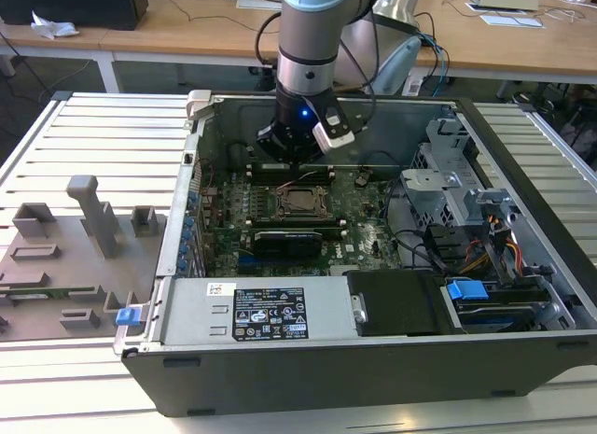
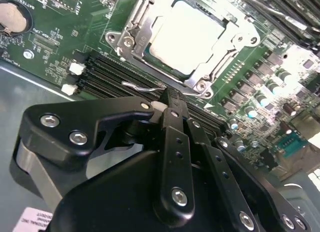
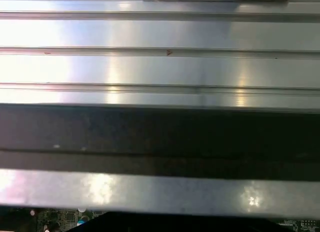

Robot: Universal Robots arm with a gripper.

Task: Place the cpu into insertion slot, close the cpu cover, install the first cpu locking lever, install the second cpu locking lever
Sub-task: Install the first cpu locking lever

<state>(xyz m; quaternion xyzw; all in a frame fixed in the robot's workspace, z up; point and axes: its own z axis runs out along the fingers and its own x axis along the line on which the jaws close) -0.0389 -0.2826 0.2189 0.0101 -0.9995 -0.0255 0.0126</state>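
The cpu (image 2: 187, 35), a flat square chip with a pale silver top, lies in the insertion slot (image 1: 300, 189) on the green motherboard (image 1: 368, 238). Over its edges lies the cpu cover (image 2: 197, 78), a thin silvery frame, folded down flat. A thin wire locking lever (image 2: 142, 86) runs along the slot's side, right at my fingertips. My gripper (image 2: 169, 100) is shut, its black fingers (image 2: 172, 142) pressed together with the tips at or touching that lever. In the exterior view the gripper (image 1: 294, 161) hangs inside the open computer case, just behind the slot.
Black memory slots (image 2: 112, 72) lie between gripper and socket. A long black card (image 1: 289, 240) sits in front of the socket, a power supply (image 1: 266, 313) at the case's front, a metal drive cage (image 1: 448, 187) on the exterior view's right, grey fixtures (image 1: 65, 257) on the left.
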